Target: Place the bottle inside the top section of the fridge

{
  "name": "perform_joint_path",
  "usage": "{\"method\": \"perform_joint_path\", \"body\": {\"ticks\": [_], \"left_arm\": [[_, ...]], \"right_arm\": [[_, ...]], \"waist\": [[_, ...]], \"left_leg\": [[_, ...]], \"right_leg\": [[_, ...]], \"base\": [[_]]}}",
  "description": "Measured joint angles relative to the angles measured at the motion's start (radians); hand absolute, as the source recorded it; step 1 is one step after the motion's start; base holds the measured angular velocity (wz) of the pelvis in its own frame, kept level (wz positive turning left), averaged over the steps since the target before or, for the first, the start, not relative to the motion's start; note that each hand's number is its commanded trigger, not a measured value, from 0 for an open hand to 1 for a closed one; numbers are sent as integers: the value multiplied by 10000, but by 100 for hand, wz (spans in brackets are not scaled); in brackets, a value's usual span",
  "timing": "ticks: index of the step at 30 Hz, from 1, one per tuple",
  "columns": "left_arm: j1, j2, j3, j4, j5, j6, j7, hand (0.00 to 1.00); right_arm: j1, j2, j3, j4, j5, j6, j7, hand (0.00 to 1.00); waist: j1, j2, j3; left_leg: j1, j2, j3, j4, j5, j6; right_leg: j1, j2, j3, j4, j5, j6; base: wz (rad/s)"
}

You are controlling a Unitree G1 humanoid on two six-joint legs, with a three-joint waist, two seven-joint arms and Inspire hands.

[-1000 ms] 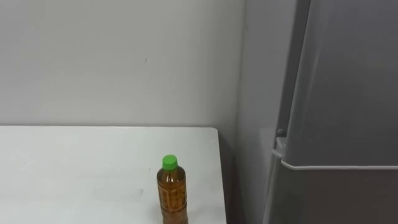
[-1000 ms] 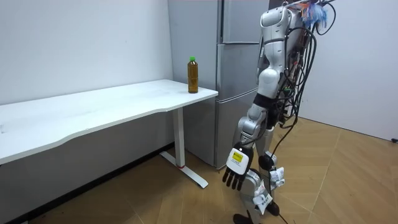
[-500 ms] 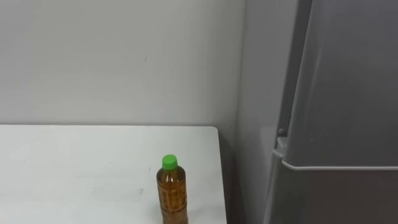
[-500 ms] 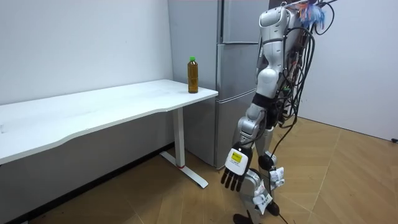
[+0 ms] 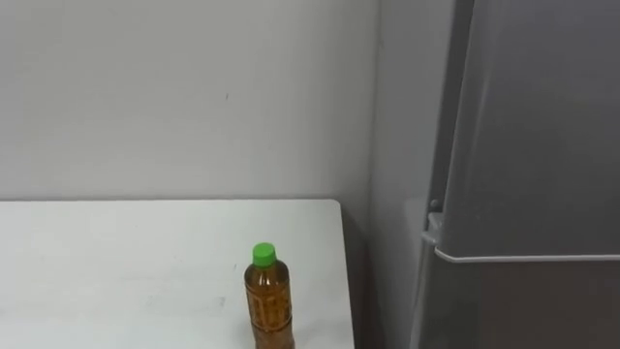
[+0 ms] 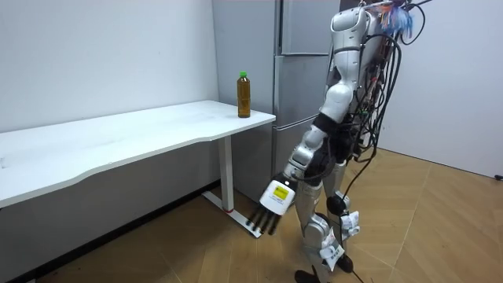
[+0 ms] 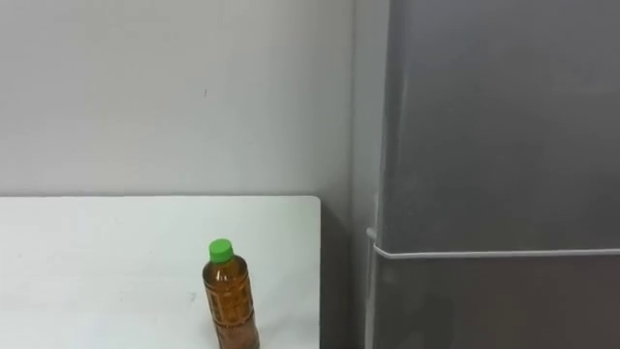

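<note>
A clear bottle (image 5: pixel 268 302) of brown tea with a green cap stands upright near the right end of the white table (image 5: pixel 116 262), close to its front edge. In the room view the bottle (image 6: pixel 244 94) stands at the table corner nearest the grey fridge (image 6: pixel 302 63). The fridge (image 5: pixel 533 145) rises just right of the table, both doors closed, with the seam between upper and lower door at about bottle height. I stand on the wooden floor in front of the fridge. My left hand (image 6: pixel 269 206) hangs low below table height, fingers straight, holding nothing.
A plain white wall runs behind the table (image 6: pixel 141 134). A narrow gap separates the table's right edge from the fridge side. The table's white leg and foot (image 6: pixel 232 208) stand on the floor close to my left hand.
My left arm has swung forward, carrying the hand toward the room view's left, nearer the table leg. The bottle has not moved.
</note>
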Motion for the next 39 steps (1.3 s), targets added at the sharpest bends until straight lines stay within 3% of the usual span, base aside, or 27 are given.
{"method": "perform_joint_path", "body": {"ticks": [3,7,12,14,17,21,24,33,39], "left_arm": [[-75,30,91,-883,-353,-420,277,0],[-77,33,77,-2496,-1017,-475,623,0],[-175,71,368,-5771,-1786,-706,1106,0],[-375,232,507,-7342,-2042,-765,1347,0],[-649,427,505,-8812,-2031,-830,1554,0],[-1055,426,494,-10613,-2028,-827,1766,0],[-1328,426,459,-11147,-2014,-824,1771,0],[-1655,424,180,-12986,-2013,-789,1452,0],[-2778,426,-809,-14092,-1926,-697,418,0]], "right_arm": [[111,-61,-25,-161,-538,-124,-16,0],[159,-92,-65,-157,-696,-207,-61,0],[213,-29,-356,-364,-1112,-228,-162,0],[372,-6,-365,-563,-1144,-248,-167,0],[411,11,-383,-544,-1090,-217,-240,0],[415,127,-444,-587,-1028,-212,-453,0],[404,132,-433,-649,-1025,-199,-482,0],[311,213,-432,-688,-933,-93,-470,0],[293,286,-433,-668,-716,-123,-479,0]], "waist": [[104,62,4],[154,97,17],[252,194,34],[219,194,34],[171,215,36],[132,205,51],[83,273,93],[-432,227,93],[-500,178,83]], "left_leg": [[0,12,-26,-18,1,-1],[-12,9,-68,-19,1,-2],[-2,6,-2,-133,2,-3],[-22,3,-4,-135,2,-4],[-12,-2,-3,-125,5,-4],[-14,7,-6,-127,5,-5],[-16,4,-8,-126,5,-5],[-47,0,-101,-51,5,-4],[-186,-14,-149,66,4,-2]], "right_leg": [[-9,15,7,-7,0,-2],[-24,17,6,-16,0,-3],[-57,28,45,-26,-1,-1],[-30,20,15,-14,-1,0],[-13,17,23,-4,1,1],[-8,28,49,-16,2,0],[-10,27,49,-17,3,0],[-1,16,11,23,3,0],[-24,22,-5,-6,8,-8]], "base": [[0],[0],[-2],[0],[0],[0],[0],[2],[5]]}}
